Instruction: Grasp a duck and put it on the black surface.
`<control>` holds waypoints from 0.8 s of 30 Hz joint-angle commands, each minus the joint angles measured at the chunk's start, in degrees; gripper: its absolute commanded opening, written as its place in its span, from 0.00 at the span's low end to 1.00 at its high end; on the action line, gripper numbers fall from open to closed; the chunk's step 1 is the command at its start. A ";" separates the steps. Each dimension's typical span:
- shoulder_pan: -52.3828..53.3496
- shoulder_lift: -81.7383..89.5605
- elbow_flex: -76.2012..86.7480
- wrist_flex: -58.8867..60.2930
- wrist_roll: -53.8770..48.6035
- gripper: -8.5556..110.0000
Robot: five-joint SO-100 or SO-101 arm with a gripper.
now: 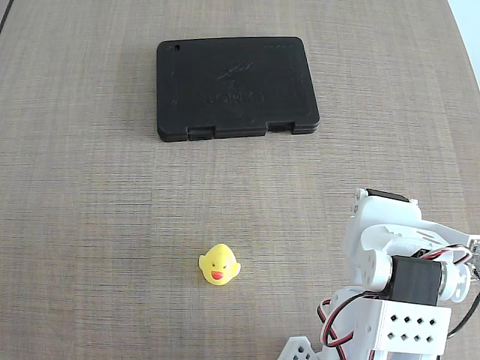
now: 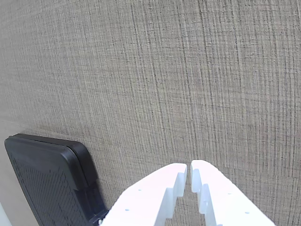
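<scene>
The tiny yellow duck (image 1: pixel 219 265) sits upright on the wood-grain table, its orange beak facing the camera in the fixed view. The black surface (image 1: pixel 236 86) lies flat at the top centre, its two notches on the near edge. My arm (image 1: pixel 397 262) is folded at the bottom right, well to the right of the duck and apart from it. In the wrist view my white gripper (image 2: pixel 189 165) is shut and empty, its fingertips almost touching over bare table. A corner of the black surface (image 2: pixel 42 183) shows at the lower left there. The duck is out of the wrist view.
The table (image 1: pixel 90 225) is brown and wood-grained, and its right edge shows at the top right corner (image 1: pixel 469 22) of the fixed view. Red and black wires (image 1: pixel 337 330) hang by the arm's base.
</scene>
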 commanded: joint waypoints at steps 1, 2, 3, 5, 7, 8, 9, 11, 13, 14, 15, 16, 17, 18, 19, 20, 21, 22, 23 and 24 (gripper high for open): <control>-7.73 3.87 -0.18 -0.62 0.09 0.07; -7.73 3.87 -0.18 -0.62 0.00 0.07; -7.73 3.87 -0.18 -0.62 0.00 0.07; -7.73 3.87 -0.18 -0.62 0.18 0.07; -7.73 3.87 -0.18 -0.62 0.00 0.08; -7.73 3.87 -0.18 -0.62 0.00 0.08; -7.73 3.87 -0.18 -0.62 0.00 0.08; -7.73 3.87 -0.18 -0.62 0.09 0.08; -7.73 3.87 -0.18 -0.62 0.18 0.07; -7.73 3.87 -0.18 -0.62 0.26 0.07; -7.73 3.87 -0.18 -0.62 0.18 0.08; -7.73 3.87 -0.18 -0.62 -0.09 0.08; -7.73 3.87 -0.18 -0.62 -0.18 0.08; -7.73 3.87 -0.18 -0.70 -0.26 0.08; -7.73 3.87 -0.18 -0.70 -0.26 0.08; -7.82 3.87 -0.35 -0.79 -0.26 0.08; -7.82 3.87 -0.62 -0.79 -0.26 0.08; -7.91 3.78 -1.14 -0.79 -0.26 0.09; -7.91 3.78 -1.85 -0.70 -0.26 0.09; -7.91 3.78 -2.64 -0.70 -0.26 0.10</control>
